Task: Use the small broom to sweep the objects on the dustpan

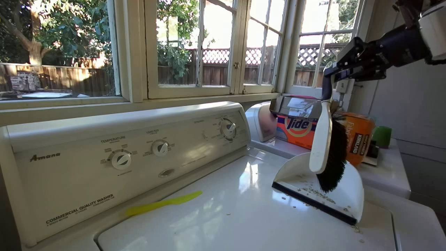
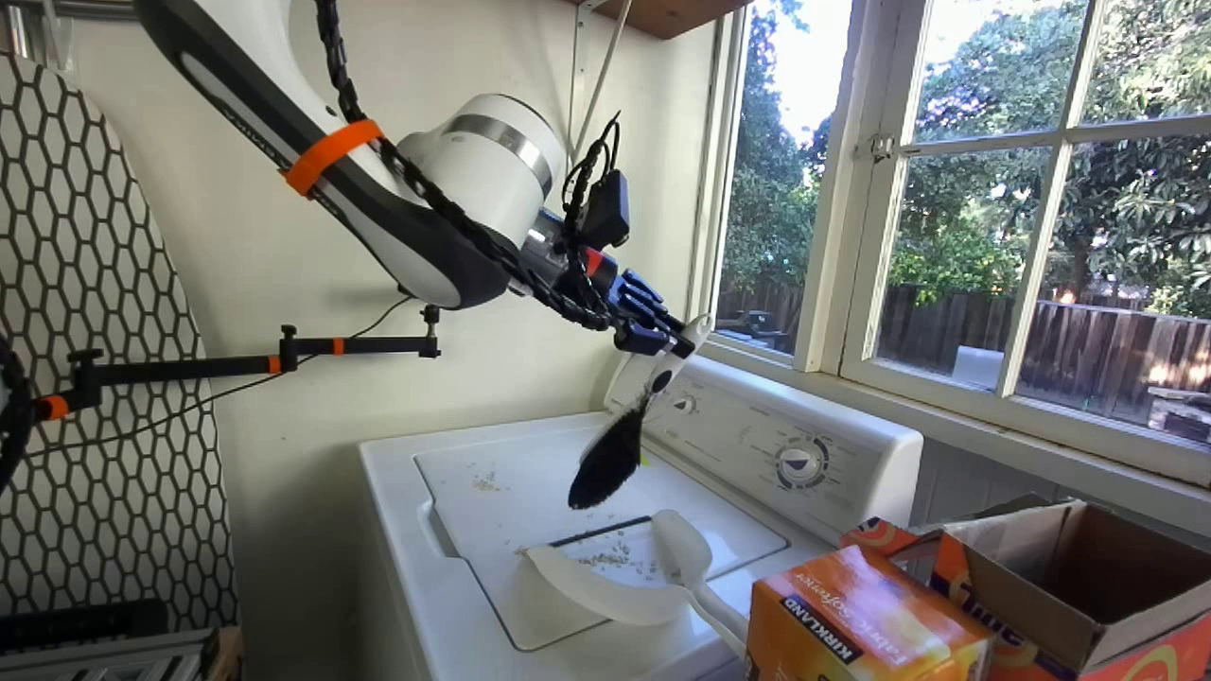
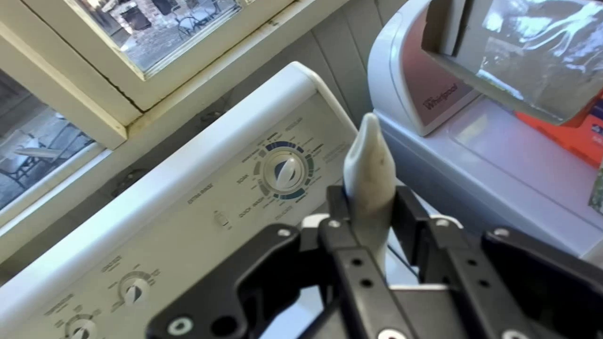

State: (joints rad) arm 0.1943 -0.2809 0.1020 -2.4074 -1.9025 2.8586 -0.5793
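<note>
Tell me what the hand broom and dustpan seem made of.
Hand broom: probably plastic, given its smooth white surface; dark bristles, fiber unclear. Dustpan: likely satin plastic, given the thin, curved white wall; its dull black lip may be rubber.

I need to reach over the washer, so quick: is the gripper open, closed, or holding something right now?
Gripper: closed, holding the small broom by its handle.
</note>
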